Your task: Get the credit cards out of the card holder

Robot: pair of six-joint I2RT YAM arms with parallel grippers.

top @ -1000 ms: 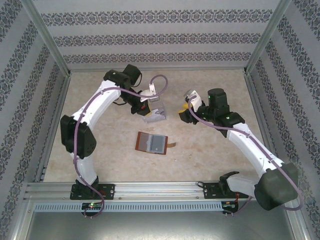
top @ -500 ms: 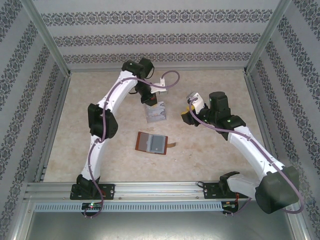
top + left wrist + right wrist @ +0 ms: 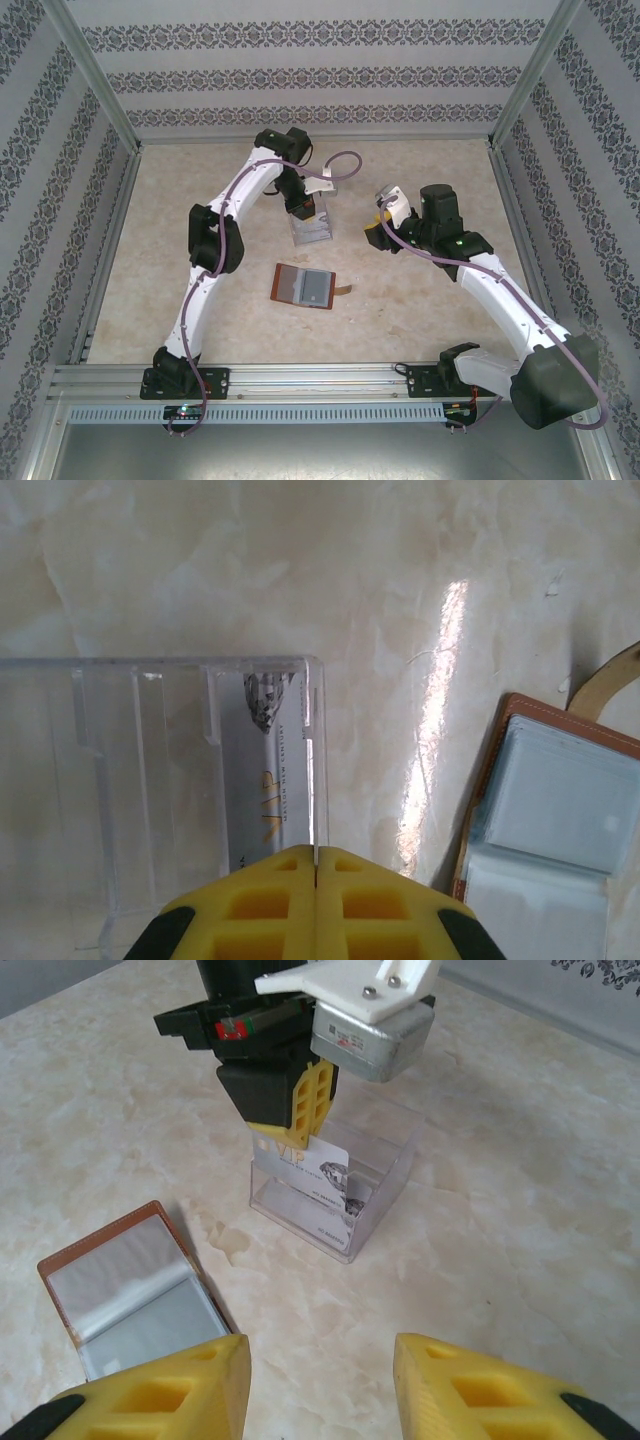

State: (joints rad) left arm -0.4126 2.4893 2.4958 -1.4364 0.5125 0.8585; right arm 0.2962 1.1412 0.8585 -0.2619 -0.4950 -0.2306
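Observation:
The card holder lies open on the table, reddish-brown with grey-blue pockets. Just beyond it stands a clear plastic tray. My left gripper points down into the tray, shut on a thin credit card seen edge-on. A pale card with gold lettering stands inside the tray under the yellow fingers. My right gripper hovers open to the right of the tray, holding nothing.
The holder's brown strap tab sticks out to its right. Patterned walls on metal frame posts enclose the table on three sides. Bare marbled tabletop spreads to the right and in front of the holder.
The left arm has swung inward and straightened, lowering its gripper over the tray. The right gripper has barely shifted.

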